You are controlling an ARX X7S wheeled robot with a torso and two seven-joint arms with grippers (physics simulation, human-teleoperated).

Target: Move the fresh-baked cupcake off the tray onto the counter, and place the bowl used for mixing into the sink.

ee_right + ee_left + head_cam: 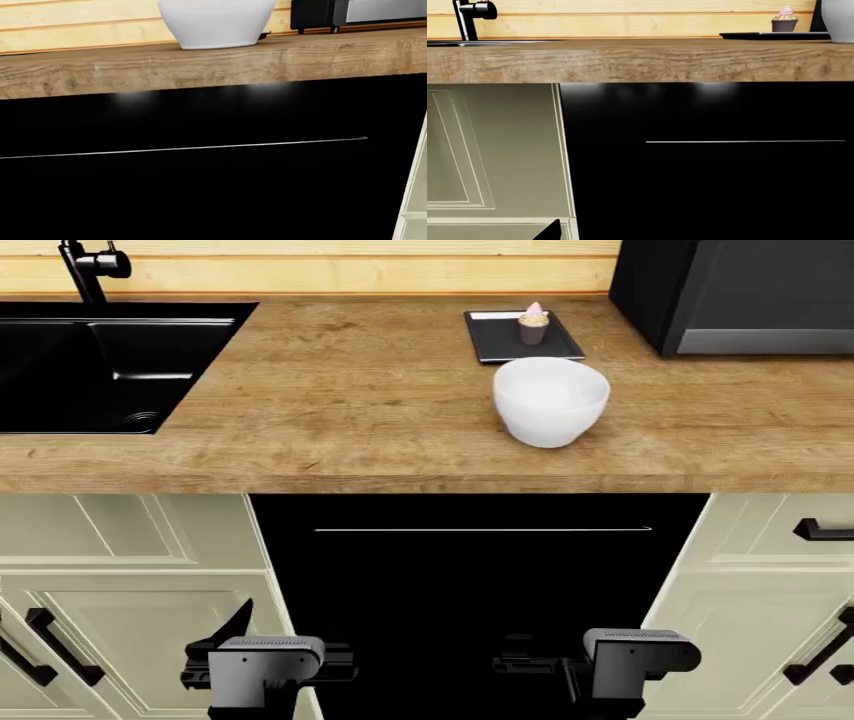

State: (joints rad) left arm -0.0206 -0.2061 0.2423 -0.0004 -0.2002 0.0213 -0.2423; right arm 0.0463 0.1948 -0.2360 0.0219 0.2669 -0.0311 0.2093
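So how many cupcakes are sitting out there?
1. The cupcake stands on the tray at the back of the counter, just behind the bowl. None other shows in any view.

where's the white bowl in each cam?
Head view: large glossy white round bowl centre-right on the counter, just in front of the black tray.
Left wrist view: only its edge at the far right.
Right wrist view: top centre.
Shared landmark: wood-grain counter's front edge.
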